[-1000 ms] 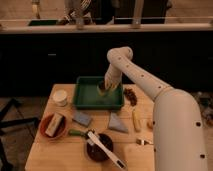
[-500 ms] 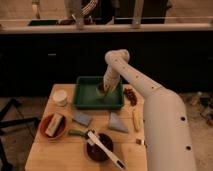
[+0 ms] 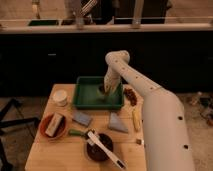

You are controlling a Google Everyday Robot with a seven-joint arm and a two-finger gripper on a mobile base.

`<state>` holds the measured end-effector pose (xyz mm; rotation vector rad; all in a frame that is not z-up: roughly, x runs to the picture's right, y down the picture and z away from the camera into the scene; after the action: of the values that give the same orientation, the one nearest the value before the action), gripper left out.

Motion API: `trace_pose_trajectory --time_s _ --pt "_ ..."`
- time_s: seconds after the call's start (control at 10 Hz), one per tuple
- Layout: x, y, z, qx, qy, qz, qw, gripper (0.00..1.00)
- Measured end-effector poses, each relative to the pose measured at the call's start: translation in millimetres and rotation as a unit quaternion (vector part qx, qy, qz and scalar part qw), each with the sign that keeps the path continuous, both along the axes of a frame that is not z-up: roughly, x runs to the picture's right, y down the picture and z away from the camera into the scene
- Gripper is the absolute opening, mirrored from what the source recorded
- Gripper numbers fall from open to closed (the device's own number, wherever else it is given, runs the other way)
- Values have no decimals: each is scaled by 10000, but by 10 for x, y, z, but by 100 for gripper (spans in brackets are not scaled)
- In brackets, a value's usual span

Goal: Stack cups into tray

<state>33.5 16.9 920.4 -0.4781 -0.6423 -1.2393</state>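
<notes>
gripper point(image 3: 106, 94) low in green tray point(image 3: 85, 103), right end | grip state: can't tell | cream cup point(image 3: 60, 97) on table point(image 3: 50, 155) beside tray

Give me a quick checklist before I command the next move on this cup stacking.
1. Gripper down inside the tray, right half: ok.
2. Dark shape by the gripper is the grey-green cup: cannot tell.
3. Cream cup in the tray: not ok; it stands on the table, left of it.
4. Tray flat on the table: ok.
5. Cream cup apart from the orange bowl: ok.
</notes>
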Motion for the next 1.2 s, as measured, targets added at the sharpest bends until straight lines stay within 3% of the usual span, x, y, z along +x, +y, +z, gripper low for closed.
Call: trace_pose_trajectory --time_s 0.5,0.6,1.0,1.2 --pt "18 31 6 -47 12 24 10000 6" --pt "23 36 4 -57 12 27 10000 12" --pt "52 51 11 -112 0 14 9999 54" --pt "41 48 20 -120 -10 12 9999 67"
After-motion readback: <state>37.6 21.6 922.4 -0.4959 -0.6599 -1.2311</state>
